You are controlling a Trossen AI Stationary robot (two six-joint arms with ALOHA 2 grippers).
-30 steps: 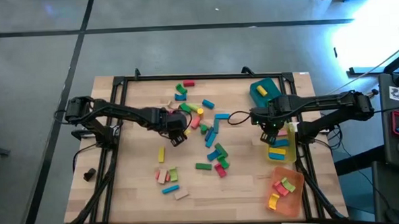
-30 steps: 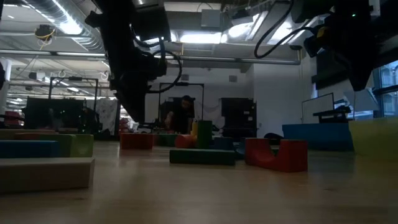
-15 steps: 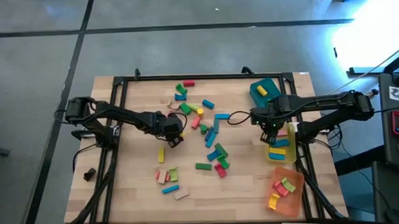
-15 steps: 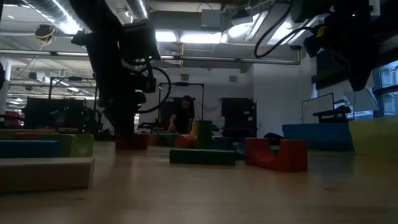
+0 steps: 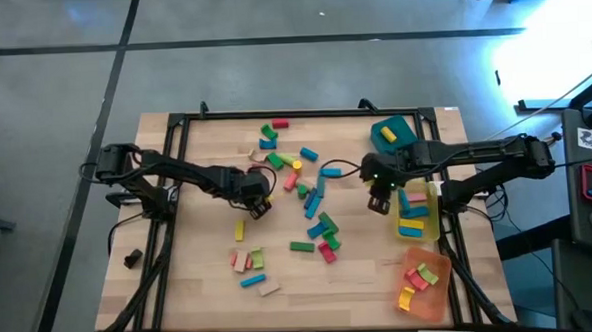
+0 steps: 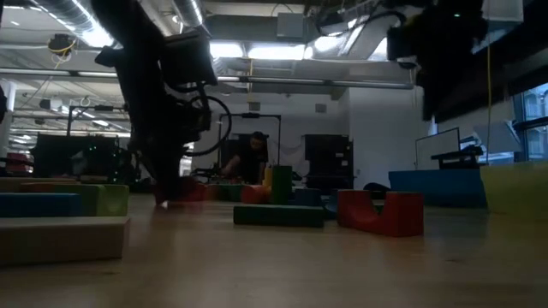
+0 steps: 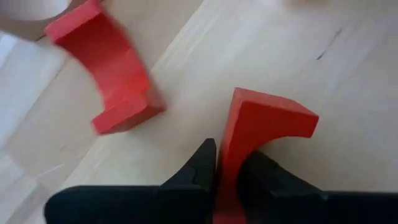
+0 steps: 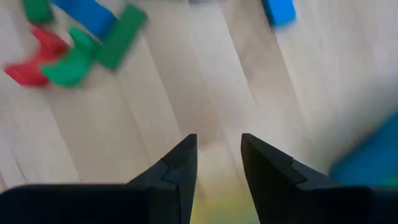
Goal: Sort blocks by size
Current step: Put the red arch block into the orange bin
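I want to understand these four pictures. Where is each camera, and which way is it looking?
High view: above, looking straight down on the table and both arms.
Low view: at tabletop height, looking across into the room; arms hang in from above.
Left wrist view: on the left arm, past its fingers shut on a red block.
Right wrist view: on the right arm, past its empty fingers.
Shared: the red blocks.
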